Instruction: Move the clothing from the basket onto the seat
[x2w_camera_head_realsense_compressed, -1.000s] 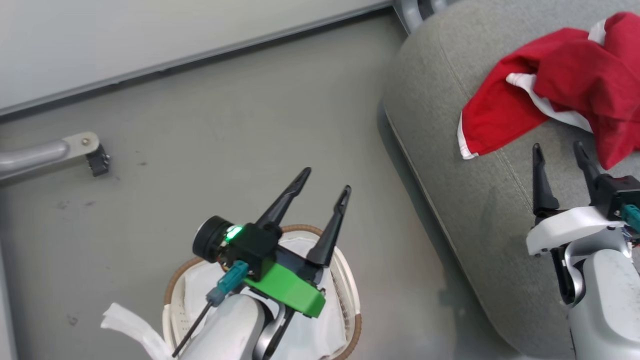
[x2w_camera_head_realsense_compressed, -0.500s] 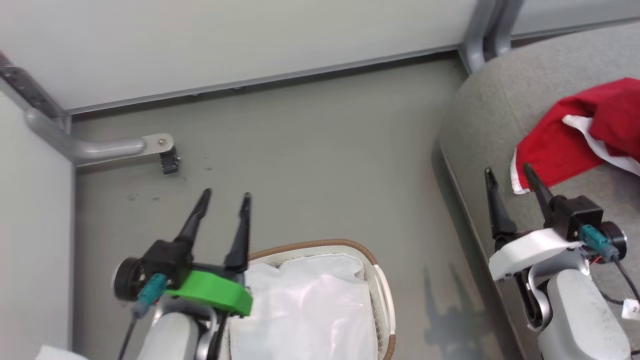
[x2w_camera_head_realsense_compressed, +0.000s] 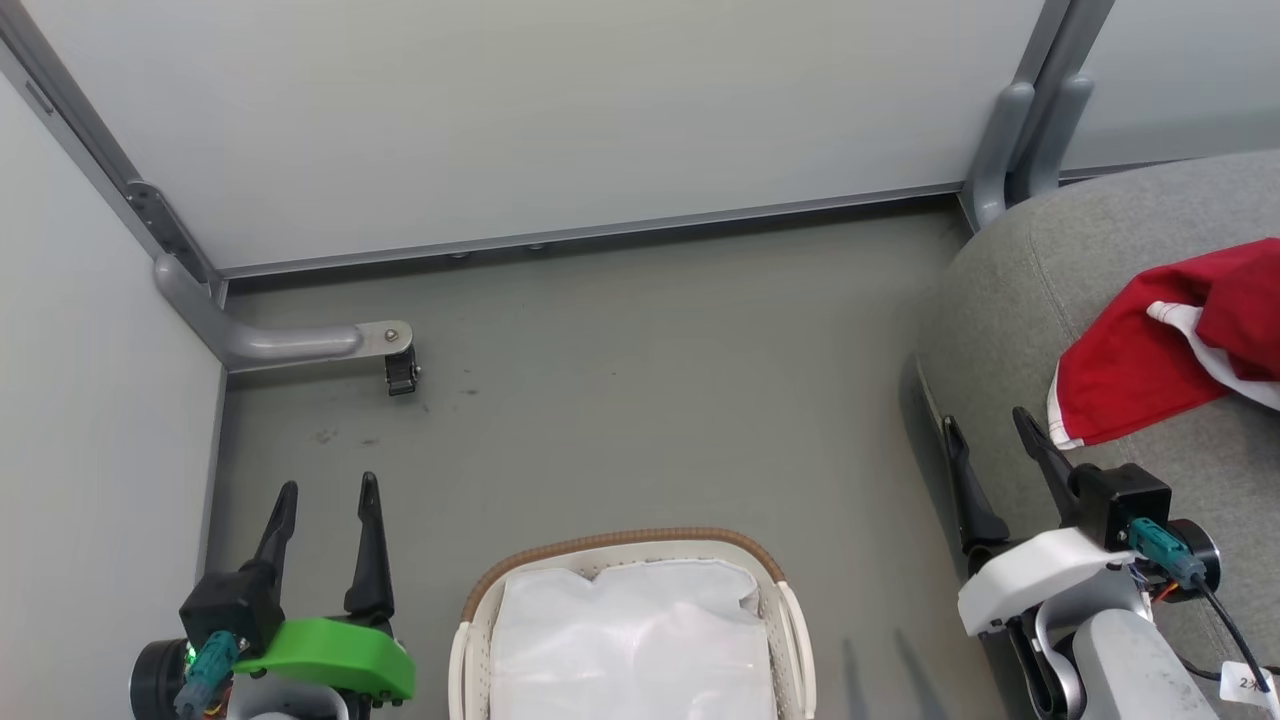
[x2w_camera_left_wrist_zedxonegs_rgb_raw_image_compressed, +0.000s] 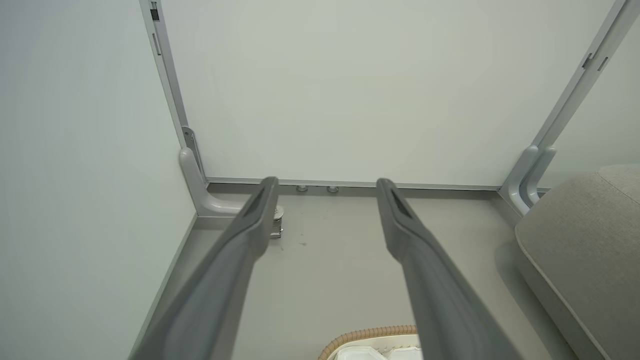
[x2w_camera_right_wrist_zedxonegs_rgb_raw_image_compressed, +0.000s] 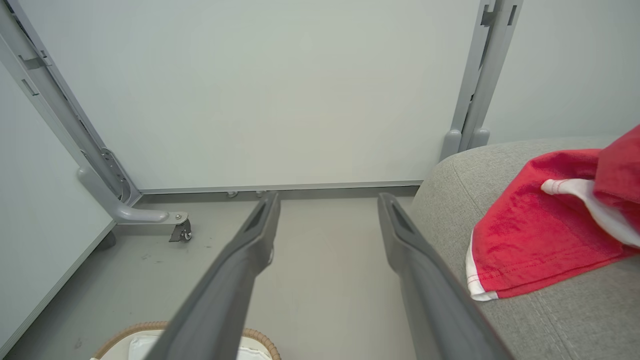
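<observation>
Over on the left, smooth pale wall panels (x2w_camera_head_realsense_compressed: 550, 120) meet in a corner. A curved grey metal foot (x2w_camera_head_realsense_compressed: 290, 343) juts from that corner along the floor (x2w_camera_head_realsense_compressed: 650, 360) and ends in a small dark caster (x2w_camera_head_realsense_compressed: 401, 373). The floor is flat, dull grey, with a few dark scuffs near the caster.

Nearer me hangs the left hand (x2w_camera_head_realsense_compressed: 328, 484) on a glossy green mount. Its two long, dark, tapering fingers stand well apart with nothing between them, above bare floor beside the basket (x2w_camera_head_realsense_compressed: 620, 540). The basket sits on the floor in the middle. It is oval, of off-white perforated plastic with a brown woven rim, and a crumpled white fabric liner (x2w_camera_head_realsense_compressed: 635, 640) lies inside it.

Further right, the right hand (x2w_camera_head_realsense_compressed: 985, 418), on a smooth white mount, is likewise spread wide and holds nothing. Its fingers reach over the rounded left edge of the seat (x2w_camera_head_realsense_compressed: 1000, 300). The seat is a big grey cushion of coarse woven fabric with a stitched seam along its edge, near a pair of grey metal posts (x2w_camera_head_realsense_compressed: 1020, 130).

On top of it, at the far right, lies the clothing (x2w_camera_head_realsense_compressed: 1140, 370): soft, bright red, rumpled cloth with a white band and a narrow white hem at its near corner. That corner is close beside the right hand's outer finger, and the right wrist view shows the two apart.
</observation>
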